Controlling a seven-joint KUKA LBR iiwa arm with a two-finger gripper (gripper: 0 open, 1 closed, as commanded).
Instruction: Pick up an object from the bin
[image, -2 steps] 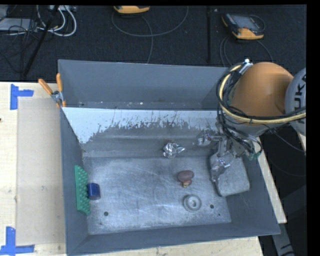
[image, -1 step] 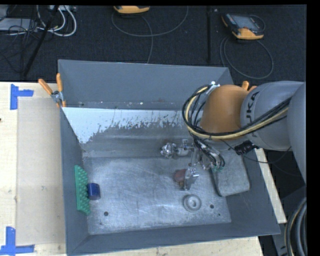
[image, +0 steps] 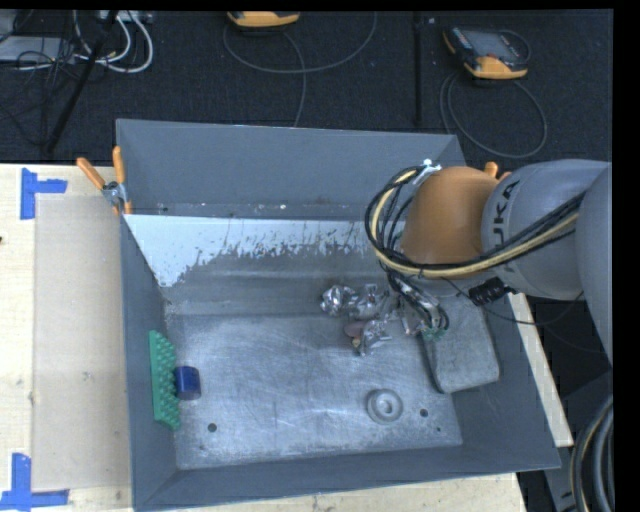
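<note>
The gripper (image: 378, 330) is low over the floor of the bin (image: 280, 170), a little right of the middle and near the foot of the back wall. How far it is open cannot be told, because its tip mixes with shiny metal parts and thin wires, and nothing can be seen held in it. A small dark piece (image: 355, 328) lies just at its left side; if they touch is not clear. A crumpled silvery lump (image: 338, 298) lies just beside that, a bit nearer to the back wall, and this pair is the closest to the gripper. Behind the gripper, the orange cover (image: 445, 215) of the wrist and the looped cables (image: 385, 215) hang over the right back part of the bin. To the right, a flat grey pad (image: 468, 358) lies partly on the floor and partly up the sloped right wall, near the gripper. In front, a round grey disc (image: 384, 405) lies flat, apart from the gripper. The middle and the left-middle of the floor are bare, scratched metal, and this gives wide room on that side. Well apart, along the left wall, a green toothed strip (image: 163, 382) lies lengthwise, and a small blue block (image: 186, 381) rests against it. The four walls slope outward from the floor.
</note>
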